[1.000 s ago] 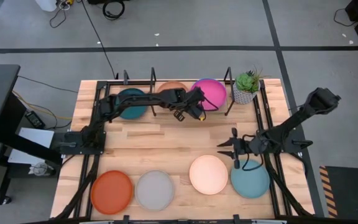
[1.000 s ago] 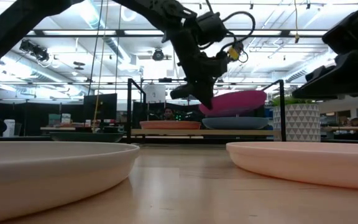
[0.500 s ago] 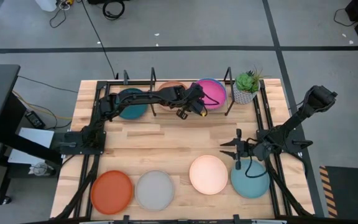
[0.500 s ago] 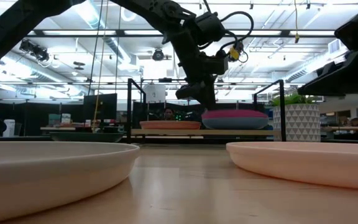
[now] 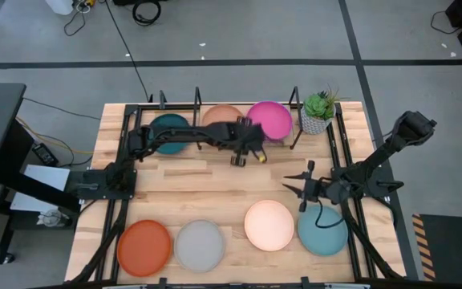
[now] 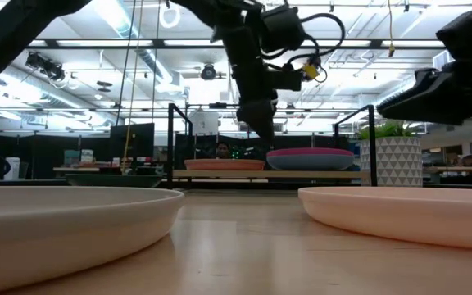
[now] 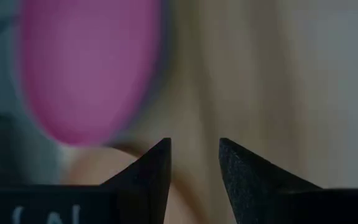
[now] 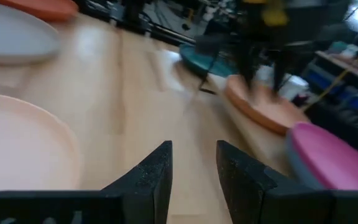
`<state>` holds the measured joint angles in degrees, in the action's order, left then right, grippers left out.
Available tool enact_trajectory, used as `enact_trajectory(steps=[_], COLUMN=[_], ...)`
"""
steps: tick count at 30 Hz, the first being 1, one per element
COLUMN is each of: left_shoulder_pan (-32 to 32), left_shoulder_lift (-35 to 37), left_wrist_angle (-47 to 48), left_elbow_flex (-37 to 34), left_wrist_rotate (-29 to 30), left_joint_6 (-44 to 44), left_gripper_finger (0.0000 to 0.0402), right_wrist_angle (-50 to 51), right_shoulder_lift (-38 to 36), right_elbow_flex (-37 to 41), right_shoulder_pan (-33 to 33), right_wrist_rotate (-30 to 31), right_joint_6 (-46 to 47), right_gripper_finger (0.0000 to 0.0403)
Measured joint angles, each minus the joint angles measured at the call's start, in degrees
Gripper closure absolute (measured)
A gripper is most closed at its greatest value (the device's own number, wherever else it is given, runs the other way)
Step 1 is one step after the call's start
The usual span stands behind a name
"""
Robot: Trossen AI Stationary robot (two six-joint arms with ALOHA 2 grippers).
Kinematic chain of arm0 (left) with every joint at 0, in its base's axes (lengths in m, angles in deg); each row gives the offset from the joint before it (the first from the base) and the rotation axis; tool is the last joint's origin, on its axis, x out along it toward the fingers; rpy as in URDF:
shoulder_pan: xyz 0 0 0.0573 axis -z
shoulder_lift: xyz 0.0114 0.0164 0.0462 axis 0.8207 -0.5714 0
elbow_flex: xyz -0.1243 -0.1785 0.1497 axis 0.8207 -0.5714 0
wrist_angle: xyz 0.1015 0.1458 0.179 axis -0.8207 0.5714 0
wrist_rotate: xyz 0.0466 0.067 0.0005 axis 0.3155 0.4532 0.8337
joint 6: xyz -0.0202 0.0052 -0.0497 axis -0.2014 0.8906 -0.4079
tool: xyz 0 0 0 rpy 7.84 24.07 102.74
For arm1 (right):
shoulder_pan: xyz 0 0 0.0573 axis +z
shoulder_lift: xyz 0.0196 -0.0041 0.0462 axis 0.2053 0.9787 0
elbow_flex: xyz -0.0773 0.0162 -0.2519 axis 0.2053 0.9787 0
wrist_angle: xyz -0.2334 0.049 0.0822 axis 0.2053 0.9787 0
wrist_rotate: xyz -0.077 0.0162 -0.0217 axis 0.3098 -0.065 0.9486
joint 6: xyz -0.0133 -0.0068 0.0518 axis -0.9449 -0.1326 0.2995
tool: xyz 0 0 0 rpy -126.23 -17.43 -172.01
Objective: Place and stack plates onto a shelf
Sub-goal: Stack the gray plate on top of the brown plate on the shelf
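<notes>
The magenta plate (image 5: 269,120) lies flat on a blue plate (image 6: 310,162) at the right end of the shelf (image 6: 220,174). On the same shelf a peach-tan plate (image 5: 221,117) sits at the left end, and a dark teal plate (image 5: 169,132) lies on the table left of the shelf. My left gripper (image 5: 245,154) hangs open and empty just on the near side of the shelf, in front of the magenta plate (image 7: 86,68). My right gripper (image 5: 301,186) is open and empty above the table, just beyond the cream plate (image 5: 269,225) and the light teal plate (image 5: 323,231).
An orange plate (image 5: 144,246) and a grey plate (image 5: 200,245) lie along the near edge at the left. A small potted plant (image 5: 318,112) stands right of the shelf. Bare wood stretches between the shelf and the near row of plates.
My left gripper has let go of the magenta plate. The plate was tilted above the blue plate and now lies flat on it. The gripper has then drawn back from the shelf toward the table's near edge and a little left.
</notes>
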<state>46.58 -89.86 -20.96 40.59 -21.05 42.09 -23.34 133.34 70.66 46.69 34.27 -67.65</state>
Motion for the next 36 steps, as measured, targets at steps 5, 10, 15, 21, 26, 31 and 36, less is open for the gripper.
enact_trajectory(steps=[5,10,15,21,26,31,36], left_shoulder_pan=[4.2,7.6,11.4,18.3,22.7,27.3,31.4], left_shoulder_lift=[0.0,0.0,0.0,0.0,0.0,-0.1,-0.1], left_wrist_angle=[10.9,20.7,27.5,25.3,23.9,23.2,23.4], left_elbow_flex=[0.0,0.0,-0.1,-0.2,-0.2,-0.2,-0.2], left_wrist_rotate=[-3.5,-8.4,-10.0,-11.9,-18.9,-20.2,-16.4], left_joint_6=[-11.1,-24.1,-32.5,-35.2,-42.8,-50.8,-52.6], left_gripper_finger=[0.0259,0.0259,0.0259,0.0259,0.0259,0.0259,0.0259], right_wrist_angle=[-1.9,-7.5,-10.6,-10.7,-10.8,-13.4,-15.1], right_shoulder_lift=[0.0,0.0,0.0,0.0,0.0,0.0,0.0], right_elbow_flex=[0.0,0.0,0.0,0.0,0.0,0.0,0.0], right_shoulder_pan=[-4.8,-9.6,-14.1,-19.6,-25.2,-30.3,-33.5], right_wrist_rotate=[-0.1,-2.2,-11.0,-15.7,-17.1,-24.9,-33.5], right_joint_6=[-6.7,-13.8,-17.9,-19.9,-21.1,-21.3,-20.5], right_gripper_finger=[0.0273,0.0273,0.0273,0.0273,0.0273,0.0273,0.0273])
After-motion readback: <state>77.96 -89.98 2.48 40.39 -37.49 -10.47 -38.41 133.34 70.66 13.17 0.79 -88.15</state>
